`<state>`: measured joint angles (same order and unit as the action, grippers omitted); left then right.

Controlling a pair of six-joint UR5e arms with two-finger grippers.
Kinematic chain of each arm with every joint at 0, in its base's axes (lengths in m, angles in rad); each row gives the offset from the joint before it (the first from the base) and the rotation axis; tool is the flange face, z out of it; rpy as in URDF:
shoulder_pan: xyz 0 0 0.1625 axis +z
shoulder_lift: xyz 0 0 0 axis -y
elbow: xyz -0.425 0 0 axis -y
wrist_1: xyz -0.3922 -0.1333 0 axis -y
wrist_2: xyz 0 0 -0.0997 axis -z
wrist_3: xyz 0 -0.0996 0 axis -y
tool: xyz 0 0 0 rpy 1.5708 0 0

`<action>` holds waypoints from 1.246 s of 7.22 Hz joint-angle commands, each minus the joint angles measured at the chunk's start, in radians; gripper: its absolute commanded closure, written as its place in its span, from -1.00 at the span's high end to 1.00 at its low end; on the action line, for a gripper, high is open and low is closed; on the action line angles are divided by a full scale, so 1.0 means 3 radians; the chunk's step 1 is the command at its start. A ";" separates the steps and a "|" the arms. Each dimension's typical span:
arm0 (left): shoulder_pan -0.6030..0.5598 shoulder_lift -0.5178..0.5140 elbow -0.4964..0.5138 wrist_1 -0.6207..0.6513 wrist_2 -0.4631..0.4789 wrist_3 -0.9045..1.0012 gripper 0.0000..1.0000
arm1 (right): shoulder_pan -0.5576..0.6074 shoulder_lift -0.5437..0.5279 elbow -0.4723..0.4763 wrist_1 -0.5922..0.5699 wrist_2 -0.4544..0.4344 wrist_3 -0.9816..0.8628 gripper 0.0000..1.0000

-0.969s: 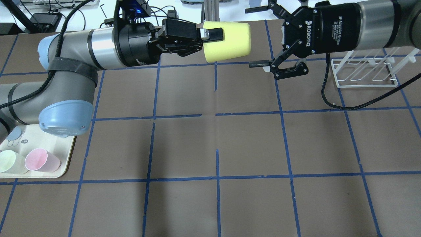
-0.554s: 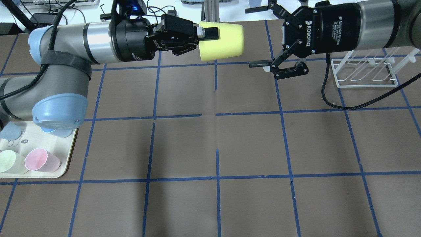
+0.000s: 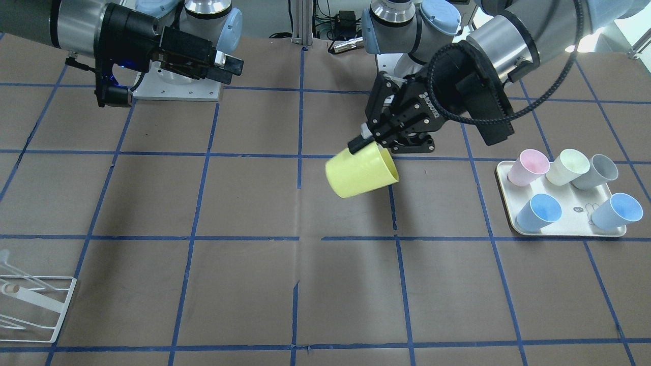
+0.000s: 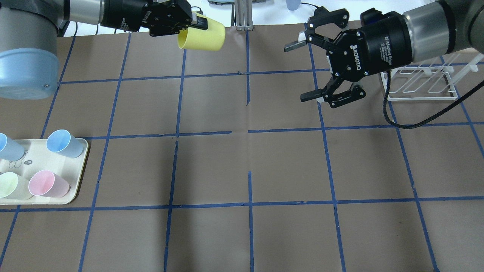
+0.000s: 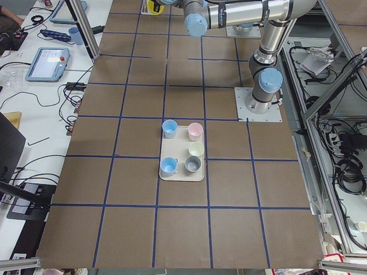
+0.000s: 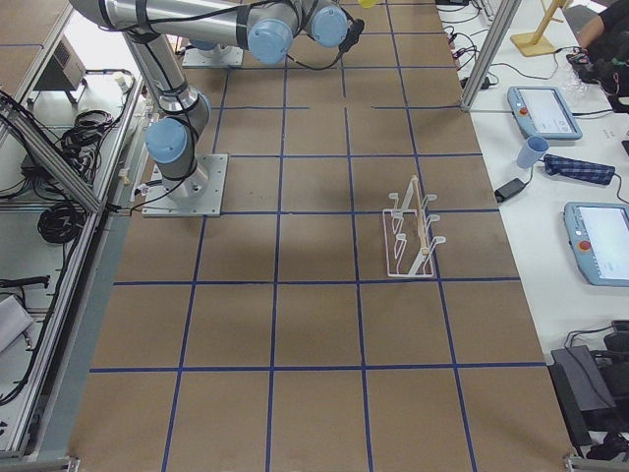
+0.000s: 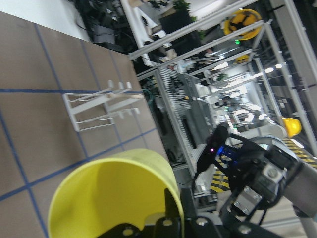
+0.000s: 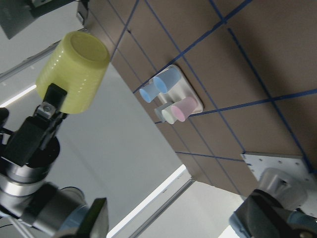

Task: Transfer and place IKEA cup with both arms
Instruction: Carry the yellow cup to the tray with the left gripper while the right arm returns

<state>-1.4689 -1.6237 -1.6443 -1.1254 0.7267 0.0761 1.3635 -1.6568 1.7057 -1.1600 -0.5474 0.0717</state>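
The yellow IKEA cup (image 4: 204, 36) hangs in the air over the far middle of the table, tilted on its side with its base toward the right arm. My left gripper (image 4: 197, 23) is shut on its rim. In the front-facing view the cup (image 3: 358, 177) hangs below the left gripper (image 3: 365, 142). It also shows in the left wrist view (image 7: 106, 196) and the right wrist view (image 8: 74, 69). My right gripper (image 4: 300, 71) is open and empty, apart from the cup and facing it; it also shows in the front-facing view (image 3: 231, 65).
A cream tray (image 4: 80, 166) at the table's left edge holds pink, cream, grey and two blue cups; the tray also shows in the front-facing view (image 3: 564, 231). A white wire rack (image 4: 419, 81) stands behind the right gripper and shows again in the exterior right view (image 6: 413, 236).
The left arm has drawn back to the left and farther away with the cup, which now tilts more. The right gripper has turned and shifted slightly toward the robot, still open.
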 commanded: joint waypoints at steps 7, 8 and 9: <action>0.1579 -0.0283 0.0051 -0.0503 0.2778 0.2922 -1.00 | 0.0062 0.0051 0.0026 -0.1399 -0.3420 0.0007 1.00; 0.1841 -0.0410 0.0051 -0.0467 0.2753 0.3352 -1.00 | 0.0072 0.0173 -0.0045 -0.1481 -0.3416 0.0006 1.00; 0.2031 -0.0518 0.0056 -0.0396 0.2732 0.3498 -1.00 | 0.0133 0.0296 -0.0243 -0.1522 -0.3411 0.0022 1.00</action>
<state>-0.9422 -1.7388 -1.6288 -1.2640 1.5525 1.0324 1.3885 -1.6075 1.6840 -1.5937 -1.5627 0.0758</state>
